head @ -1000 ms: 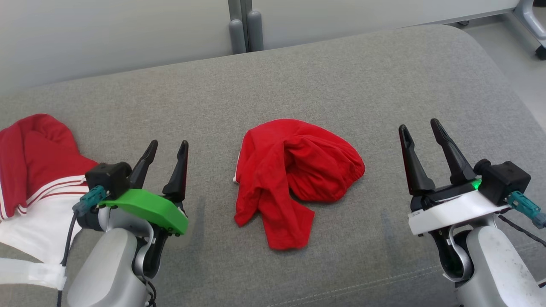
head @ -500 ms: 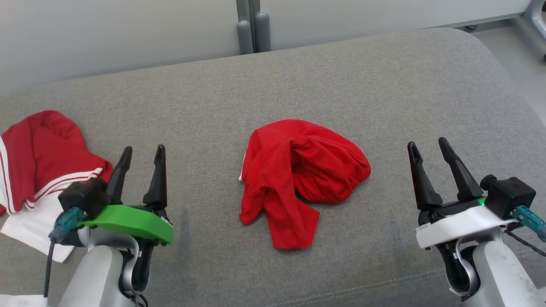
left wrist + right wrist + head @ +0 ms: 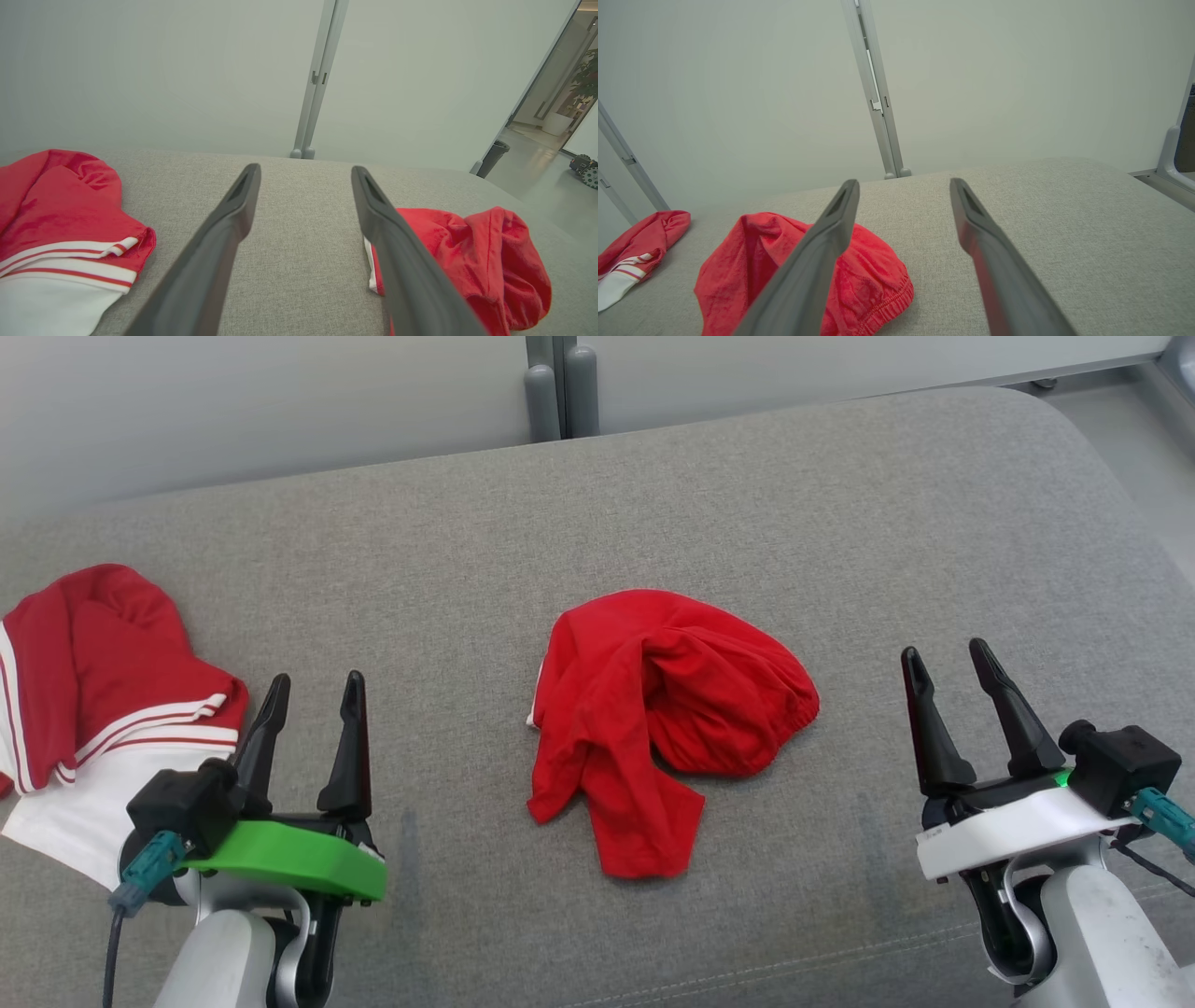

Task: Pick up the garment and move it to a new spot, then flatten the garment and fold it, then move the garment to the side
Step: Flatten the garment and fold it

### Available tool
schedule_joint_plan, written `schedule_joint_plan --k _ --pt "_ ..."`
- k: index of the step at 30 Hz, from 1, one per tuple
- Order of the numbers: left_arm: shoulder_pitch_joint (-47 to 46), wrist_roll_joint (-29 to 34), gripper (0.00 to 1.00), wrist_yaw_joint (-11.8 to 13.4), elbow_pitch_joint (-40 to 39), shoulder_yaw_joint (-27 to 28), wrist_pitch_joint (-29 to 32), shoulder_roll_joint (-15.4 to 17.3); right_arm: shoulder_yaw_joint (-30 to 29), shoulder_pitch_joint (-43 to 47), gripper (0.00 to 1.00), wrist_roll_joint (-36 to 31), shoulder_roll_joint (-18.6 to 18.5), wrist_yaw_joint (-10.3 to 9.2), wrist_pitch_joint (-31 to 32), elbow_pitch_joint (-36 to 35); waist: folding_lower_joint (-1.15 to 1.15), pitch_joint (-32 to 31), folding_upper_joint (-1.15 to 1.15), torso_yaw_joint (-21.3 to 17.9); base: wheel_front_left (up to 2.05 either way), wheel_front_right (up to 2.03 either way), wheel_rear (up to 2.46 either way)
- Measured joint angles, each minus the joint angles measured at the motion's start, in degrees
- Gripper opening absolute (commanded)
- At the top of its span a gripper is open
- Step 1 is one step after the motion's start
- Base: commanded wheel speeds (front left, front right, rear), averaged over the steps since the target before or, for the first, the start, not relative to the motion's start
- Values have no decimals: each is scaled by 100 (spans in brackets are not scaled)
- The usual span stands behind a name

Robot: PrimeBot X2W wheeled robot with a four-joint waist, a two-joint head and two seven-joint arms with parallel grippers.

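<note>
The garment [image 3: 672,709] is a crumpled red heap in the middle of a grey cushion [image 3: 747,523], with one flap trailing toward the near edge. It lies at the right in the left wrist view [image 3: 476,261] and at the lower left in the right wrist view [image 3: 738,261]. My left gripper [image 3: 316,679] hovers open to the garment's left, nothing between its fingers [image 3: 306,167]. On the garment's right, my right gripper [image 3: 945,650] is also open and empty [image 3: 903,181]. Neither gripper touches the cloth.
Another garment, red and white with stripes [image 3: 103,691], lies at the cushion's left end, just left of my left gripper. A pale wall with a grey post [image 3: 560,383] runs behind the cushion. The cushion rounds off at the right, where the floor [image 3: 1139,448] begins.
My left gripper has drawn back toward the near edge and to the left, covering part of the striped garment. The right gripper has drawn back a little. The camera shifted slightly; the red garment lies still.
</note>
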Motion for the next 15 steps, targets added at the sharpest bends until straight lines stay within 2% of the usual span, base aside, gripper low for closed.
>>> schedule_joint_plan --k 10,15 --pt "252 153 100 -10 -202 114 0 -38 -10 2 100 18 12 1 0 12 0 83 0 26 0 0 0" --pt "359 162 100 -155 -180 -159 0 -78 134 148 100 212 18 0 0 431 0 114 0 47 0 0 0"
